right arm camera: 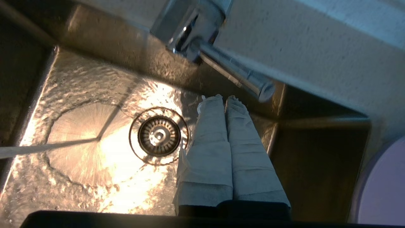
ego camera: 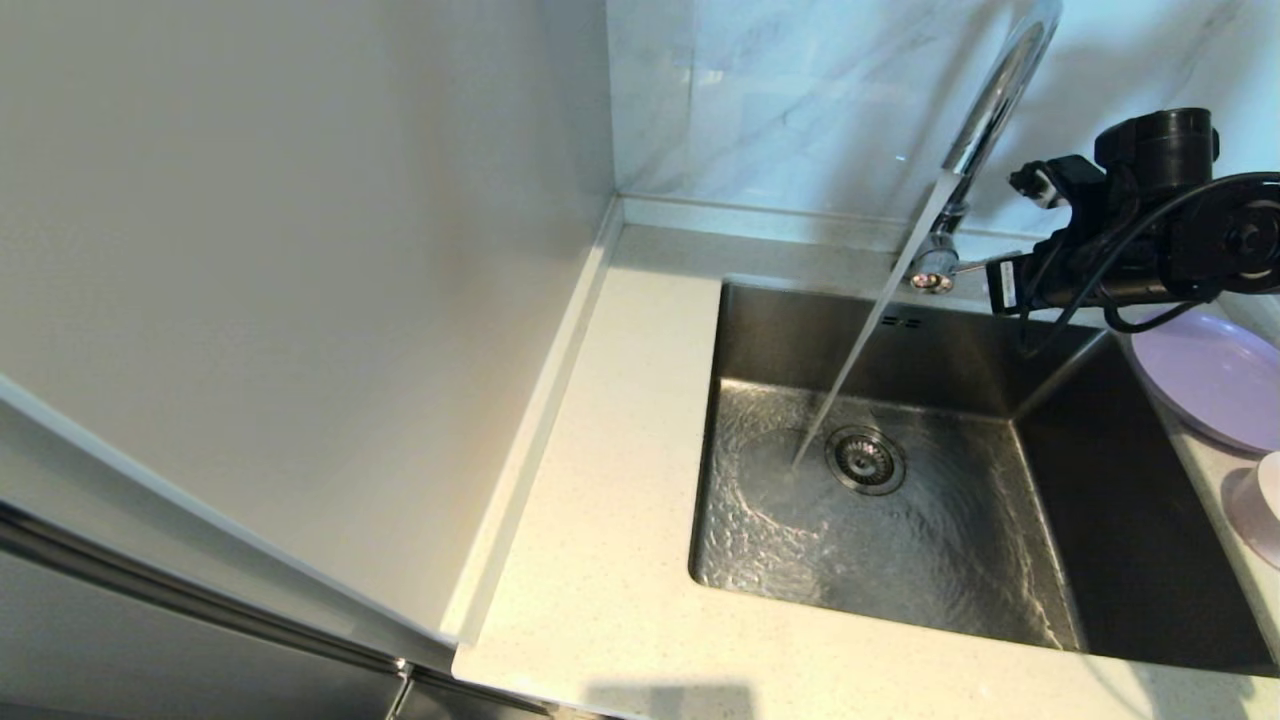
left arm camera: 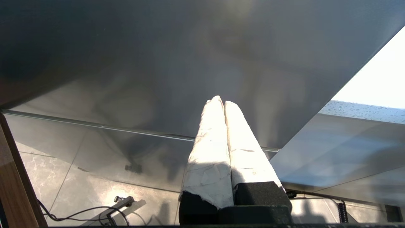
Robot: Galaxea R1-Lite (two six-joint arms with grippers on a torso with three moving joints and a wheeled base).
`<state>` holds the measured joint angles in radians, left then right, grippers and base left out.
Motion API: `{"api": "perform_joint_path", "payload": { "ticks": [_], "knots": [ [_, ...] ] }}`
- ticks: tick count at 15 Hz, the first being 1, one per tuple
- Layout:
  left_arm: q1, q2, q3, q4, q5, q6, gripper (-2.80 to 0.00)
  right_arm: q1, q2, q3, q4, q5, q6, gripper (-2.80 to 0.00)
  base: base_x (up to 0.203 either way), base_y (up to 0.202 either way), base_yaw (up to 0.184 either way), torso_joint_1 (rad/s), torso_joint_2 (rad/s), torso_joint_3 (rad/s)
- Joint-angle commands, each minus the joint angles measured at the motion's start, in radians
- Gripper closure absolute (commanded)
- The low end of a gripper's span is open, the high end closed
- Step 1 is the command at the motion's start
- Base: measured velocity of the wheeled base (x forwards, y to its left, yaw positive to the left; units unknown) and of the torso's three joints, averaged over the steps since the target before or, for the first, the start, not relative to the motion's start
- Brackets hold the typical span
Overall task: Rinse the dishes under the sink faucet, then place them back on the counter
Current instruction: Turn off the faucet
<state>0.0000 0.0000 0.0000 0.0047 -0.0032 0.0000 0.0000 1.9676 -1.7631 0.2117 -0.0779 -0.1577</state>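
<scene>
Water runs from the chrome gooseneck faucet (ego camera: 1000, 90) into the steel sink (ego camera: 900, 340) and lands just left of the strainer drain (ego camera: 866, 460). My right arm (ego camera: 1130, 250) reaches over the sink's back right corner. Its gripper (right arm camera: 221, 98) is shut and empty, with the tips just short of the end of the thin lever handle (right arm camera: 237, 74). The lilac plate (ego camera: 1215, 375) lies on the counter right of the sink. The pale pink bowl (ego camera: 1262, 505) sits in front of it, cut off by the view's edge. My left gripper (left arm camera: 221, 102) is shut and empty.
The cream speckled counter (ego camera: 620, 480) runs along the sink's left and front. A tall white panel (ego camera: 300, 250) stands at the left. The left arm hangs low beside a grey cabinet front (left arm camera: 190, 63), above a tiled floor with cables (left arm camera: 82, 212).
</scene>
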Motion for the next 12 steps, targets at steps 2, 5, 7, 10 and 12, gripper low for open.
{"api": "perform_joint_path", "payload": {
  "ticks": [2,5,7,10,12],
  "knots": [
    [0.0,0.0,0.0,0.0,0.0,0.0,0.0,0.0,0.043,-0.075,-0.04,-0.001,0.001,0.0,0.0,0.0,0.0,0.0,0.0,0.0],
    [0.0,0.0,0.0,0.0,0.0,0.0,0.0,0.0,0.065,-0.103,-0.138,-0.006,-0.004,0.0,0.0,0.0,0.0,0.0,0.0,0.0],
    [0.0,0.0,0.0,0.0,-0.001,0.0,0.0,0.0,0.069,-0.105,-0.209,-0.009,-0.008,0.0,0.0,0.0,0.0,0.0,0.0,0.0],
    [0.0,0.0,0.0,0.0,0.0,0.0,0.0,-0.001,0.053,-0.103,-0.227,-0.01,-0.009,0.0,0.0,0.0,0.0,0.0,0.0,0.0],
    [0.0,0.0,0.0,0.0,0.0,0.0,0.0,-0.006,0.027,-0.081,-0.222,-0.01,-0.008,0.0,0.0,0.0,0.0,0.0,0.0,0.0]
  ]
}}
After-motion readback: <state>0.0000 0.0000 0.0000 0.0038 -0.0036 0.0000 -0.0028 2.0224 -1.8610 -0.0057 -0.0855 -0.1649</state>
